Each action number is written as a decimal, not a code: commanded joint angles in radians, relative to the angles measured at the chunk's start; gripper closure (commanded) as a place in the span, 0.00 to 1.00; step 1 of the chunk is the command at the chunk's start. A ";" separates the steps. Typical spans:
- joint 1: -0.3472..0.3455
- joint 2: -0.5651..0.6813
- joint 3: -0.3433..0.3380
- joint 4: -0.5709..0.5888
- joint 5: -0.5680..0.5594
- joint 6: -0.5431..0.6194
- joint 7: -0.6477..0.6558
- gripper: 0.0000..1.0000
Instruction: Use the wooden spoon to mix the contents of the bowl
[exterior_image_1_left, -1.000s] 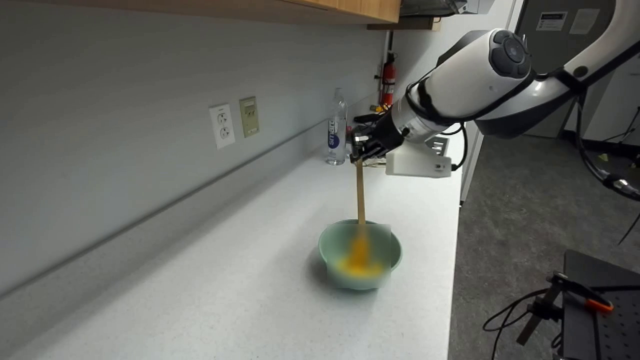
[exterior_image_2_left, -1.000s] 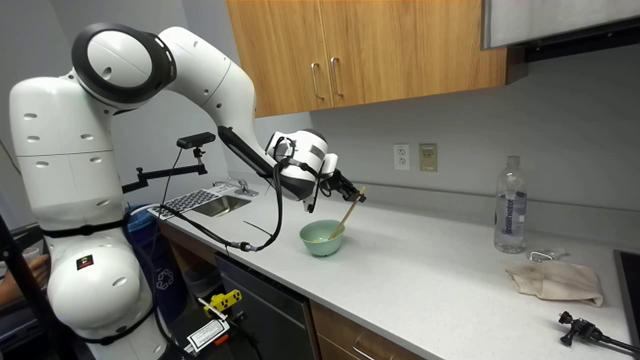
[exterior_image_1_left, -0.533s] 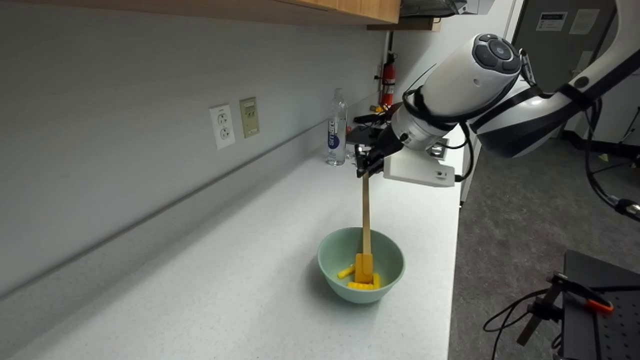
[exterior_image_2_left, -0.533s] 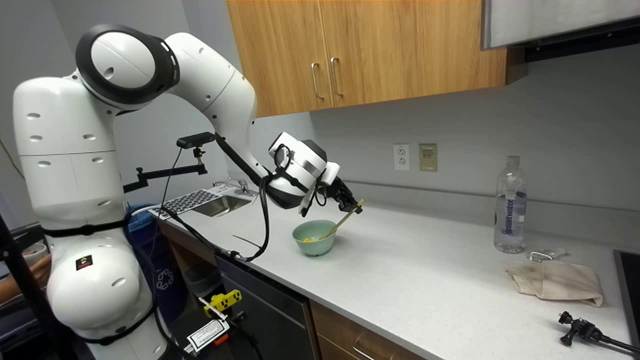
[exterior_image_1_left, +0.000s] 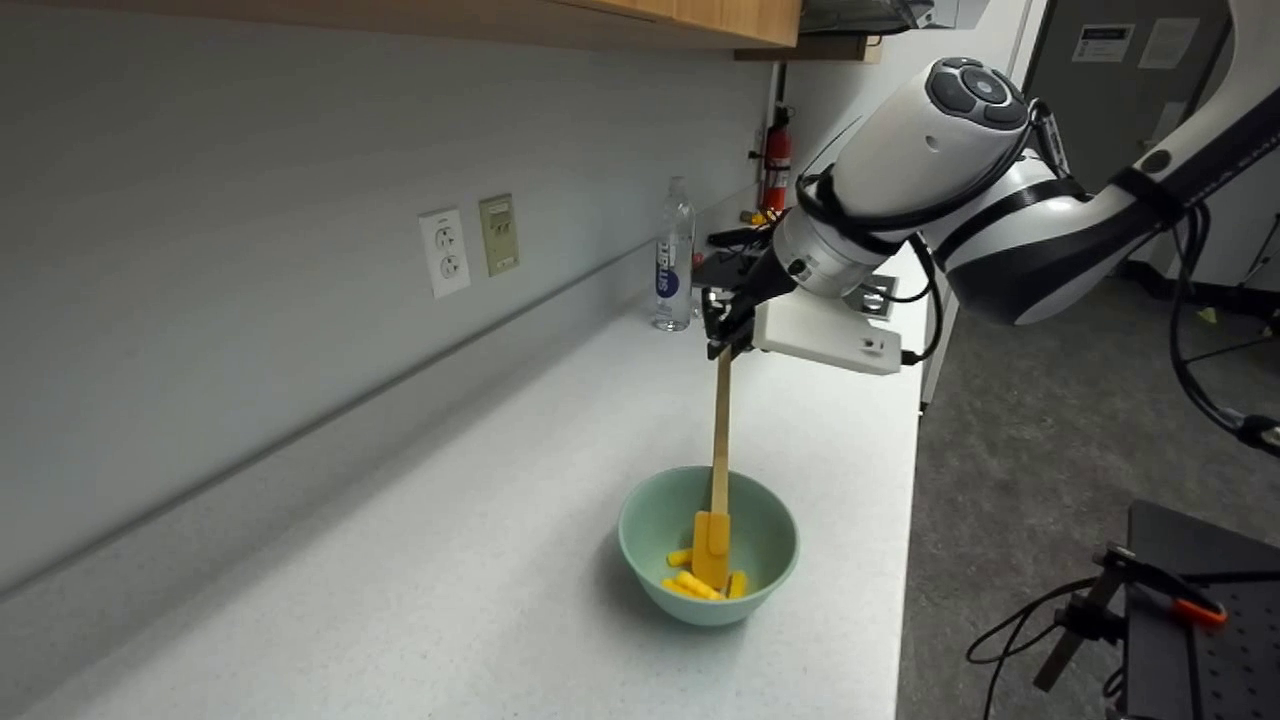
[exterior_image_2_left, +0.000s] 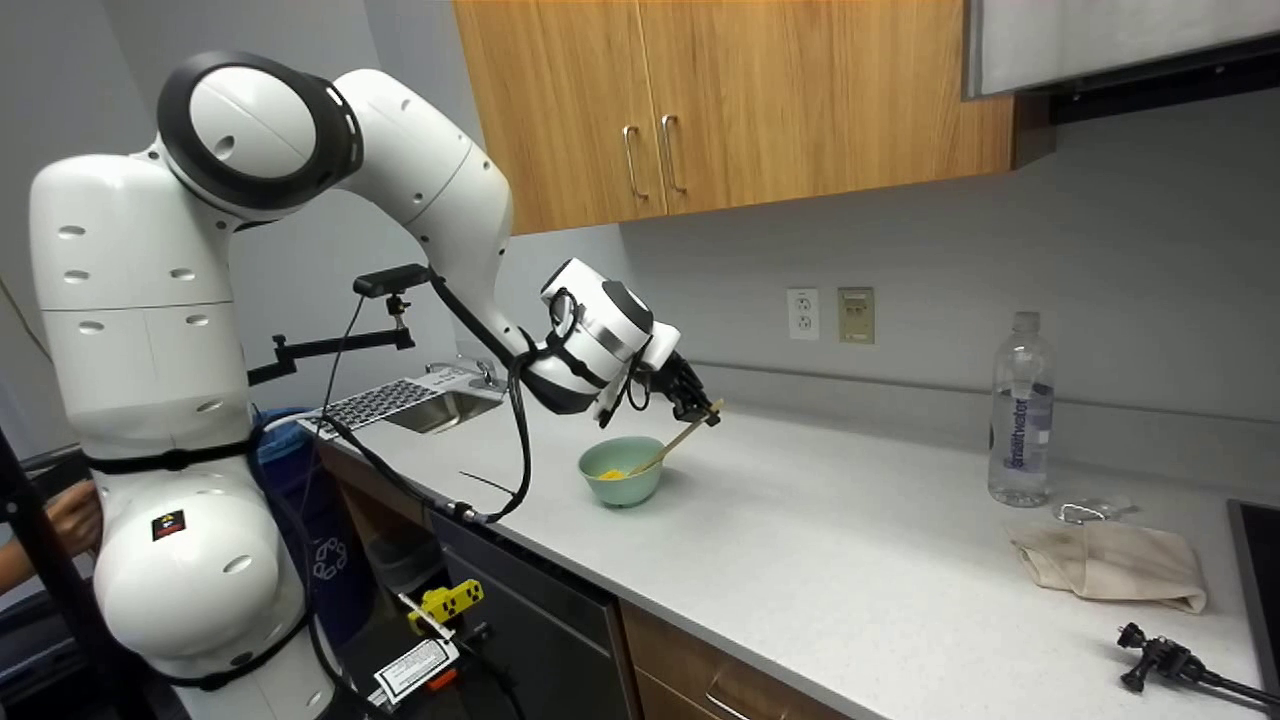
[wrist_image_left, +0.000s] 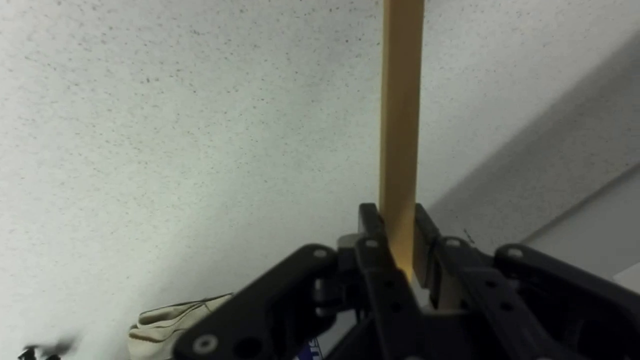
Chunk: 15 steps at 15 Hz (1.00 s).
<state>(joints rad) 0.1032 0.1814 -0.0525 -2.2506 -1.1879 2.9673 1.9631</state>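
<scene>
My gripper (exterior_image_1_left: 722, 350) is shut on the upper handle of the wooden spoon (exterior_image_1_left: 721, 430), also seen in an exterior view with the gripper (exterior_image_2_left: 712, 412) and spoon (exterior_image_2_left: 675, 447). In the wrist view the fingertips (wrist_image_left: 399, 220) sit either side of the tan handle (wrist_image_left: 401, 110). The spoon leans down into the mint-green bowl (exterior_image_1_left: 772, 540), its flat yellow-orange head among the contents, several yellow bits (exterior_image_1_left: 695, 586). The bowl (exterior_image_2_left: 620, 493) stands upright on the counter, with yellow bits (exterior_image_2_left: 610, 475) showing inside. Bowl and spoon head are out of the wrist view.
A water bottle (exterior_image_1_left: 672, 262) stands near the wall; it also shows in an exterior view (exterior_image_2_left: 1020, 420). A folded cloth (exterior_image_2_left: 1110, 565) and a black mount (exterior_image_2_left: 1170, 665) lie on the counter. Wooden cabinets (exterior_image_2_left: 780, 100) hang above. A sink (exterior_image_2_left: 440, 411) lies behind the arm.
My gripper has lowered with the spoon, which leans more. The bowl has slid away from the bottle, toward the sink side. The yellow bits have shifted around the spoon head.
</scene>
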 joint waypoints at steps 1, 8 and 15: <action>-0.010 -0.016 0.011 0.002 0.044 0.017 -0.045 0.96; -0.020 -0.023 0.043 -0.032 0.194 0.069 -0.146 0.96; 0.011 -0.034 0.012 -0.009 0.038 0.042 -0.119 0.96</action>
<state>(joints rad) 0.1040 0.1713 -0.0203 -2.2624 -1.0637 3.0120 1.8356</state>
